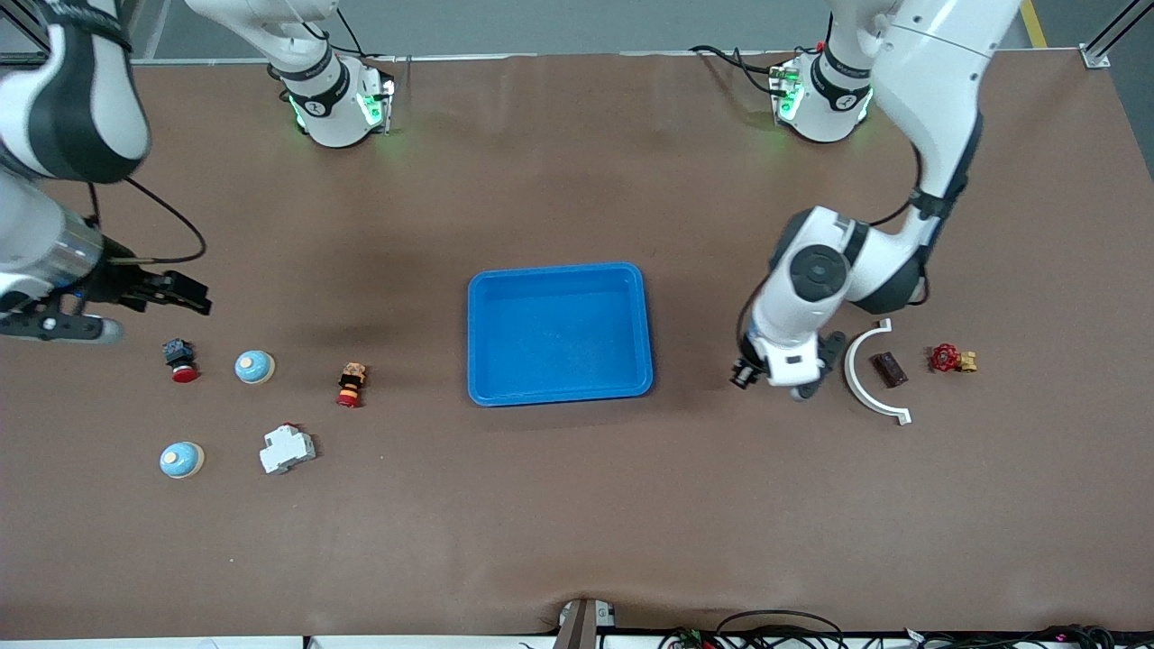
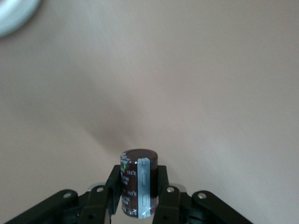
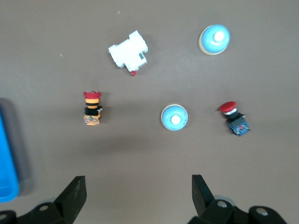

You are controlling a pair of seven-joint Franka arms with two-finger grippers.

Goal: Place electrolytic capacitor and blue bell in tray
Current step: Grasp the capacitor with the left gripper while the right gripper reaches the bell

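The bright-blue tray point(image 1: 559, 275) lies mid-table; its edge shows in the right wrist view point(image 3: 6, 158). My left gripper point(image 1: 810, 371) is over the table between the tray and a white curved part. In the left wrist view the gripper point(image 2: 138, 196) is shut on a dark brown electrolytic capacitor point(image 2: 138, 179) with a grey stripe. Two blue bells point(image 1: 254, 366) point(image 1: 181, 459) sit toward the right arm's end, also seen in the right wrist view point(image 3: 174, 117) point(image 3: 214, 39). My right gripper point(image 1: 185, 296) point(image 3: 138, 189) is open and empty, over the table beside the bells.
Near the bells lie a red push button point(image 1: 180, 359), an orange-and-red button point(image 1: 351, 384) and a white breaker point(image 1: 287, 448). Beside the left gripper lie the white curved part point(image 1: 873, 370), a dark brown piece point(image 1: 889, 369) and a red valve point(image 1: 948, 358).
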